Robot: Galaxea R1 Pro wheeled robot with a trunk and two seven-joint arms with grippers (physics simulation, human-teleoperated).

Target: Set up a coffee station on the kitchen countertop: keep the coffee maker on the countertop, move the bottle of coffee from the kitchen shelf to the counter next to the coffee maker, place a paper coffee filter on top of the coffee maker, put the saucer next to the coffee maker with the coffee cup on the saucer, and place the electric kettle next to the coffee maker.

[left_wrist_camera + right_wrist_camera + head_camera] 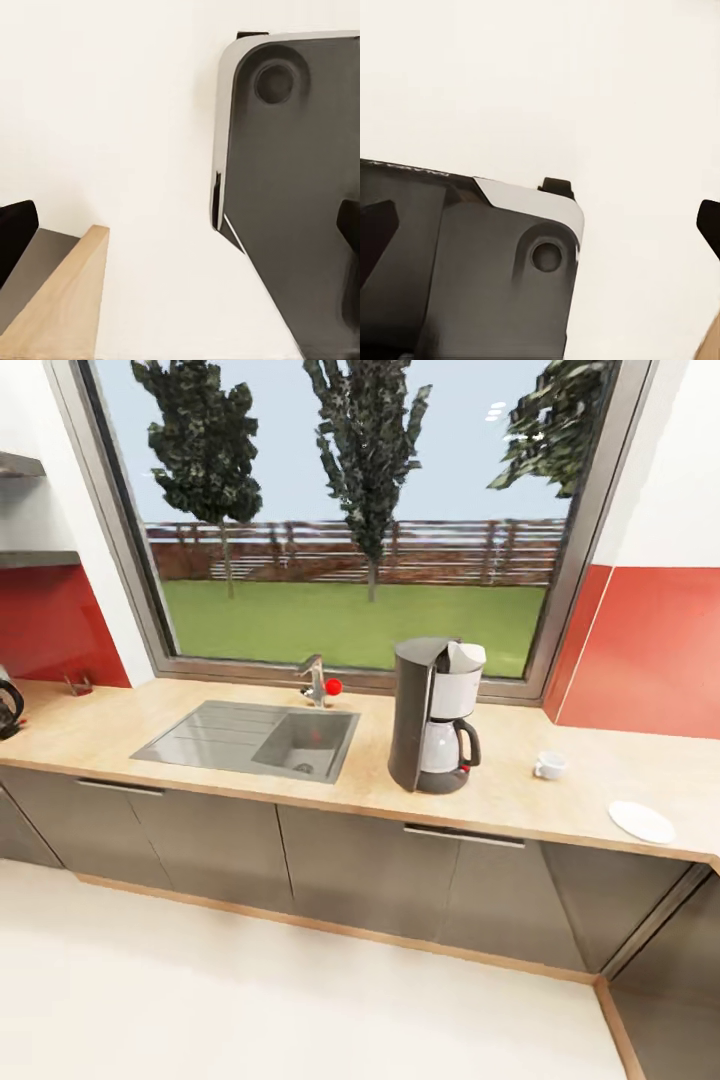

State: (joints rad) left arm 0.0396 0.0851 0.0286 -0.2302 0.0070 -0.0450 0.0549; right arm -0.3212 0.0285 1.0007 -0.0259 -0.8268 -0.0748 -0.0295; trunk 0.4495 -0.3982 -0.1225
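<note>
From the head view, the robot is facing a long wooden countertop [200, 720] under a wide window [360, 520], standing well back on the pale floor. The coffee maker [436, 715] is sitting upright near the middle, right of the sink [250, 738], with something white resting in its top that may be the paper filter. The coffee cup [549, 765] is waiting to its right, and the saucer [641, 821] lies farther right near the front edge, apart from the cup, so that pairing is not yet done. A dark shape at the far left edge is probably the electric kettle [8, 710].

In the left wrist view, the left gripper [187, 240] is hanging with fingers apart and empty over the robot's dark base [300, 195].

In the right wrist view, the right gripper [547, 225] is likewise spread, holding nothing.
</note>
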